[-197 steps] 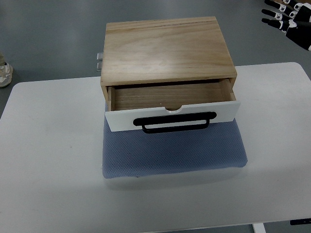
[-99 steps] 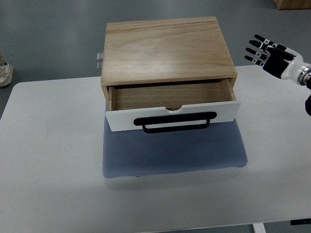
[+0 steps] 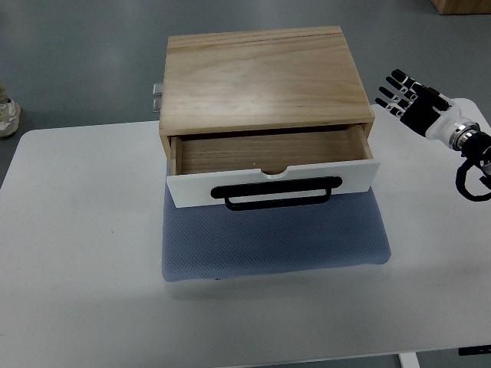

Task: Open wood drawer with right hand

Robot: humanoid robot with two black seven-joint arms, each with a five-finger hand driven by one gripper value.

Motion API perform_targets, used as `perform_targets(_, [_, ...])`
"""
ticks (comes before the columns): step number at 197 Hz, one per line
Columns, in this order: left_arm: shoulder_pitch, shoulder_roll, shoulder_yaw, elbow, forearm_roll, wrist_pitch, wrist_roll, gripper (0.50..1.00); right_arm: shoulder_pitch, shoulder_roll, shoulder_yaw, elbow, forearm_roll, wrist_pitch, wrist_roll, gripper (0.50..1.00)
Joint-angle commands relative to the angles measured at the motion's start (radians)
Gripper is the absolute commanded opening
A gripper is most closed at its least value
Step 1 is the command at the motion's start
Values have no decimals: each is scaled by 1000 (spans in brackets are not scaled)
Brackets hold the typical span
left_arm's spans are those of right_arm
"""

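A light wooden box point(image 3: 261, 77) stands on a blue-grey pad point(image 3: 272, 241) at the middle of the white table point(image 3: 77, 253). Its drawer point(image 3: 268, 165) is pulled partway out, with a white front and a black handle point(image 3: 276, 192); the inside looks bare. My right hand point(image 3: 399, 96) hovers to the right of the box, low over the table, fingers spread toward it and holding nothing. A gap separates it from the box and the handle. The left arm is out of the picture.
A small metal fitting point(image 3: 156, 97) sticks out at the box's back left. A shoe point(image 3: 8, 116) shows on the floor at the left edge. A brown box corner point(image 3: 460, 4) sits at the top right.
The right hand has come down and leftward from the top right corner to beside the box. The drawer has not moved.
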Motion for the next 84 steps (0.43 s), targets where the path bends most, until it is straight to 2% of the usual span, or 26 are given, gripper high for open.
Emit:
perform_targets(1, [0, 0, 0, 0, 0, 0, 0, 1000, 0, -3, -1, 0, -6, -8, 1, 954])
perform_targets(84, [0, 0, 0, 0, 0, 0, 0, 1000, 1, -15, -1, 0, -14, -2, 2, 954])
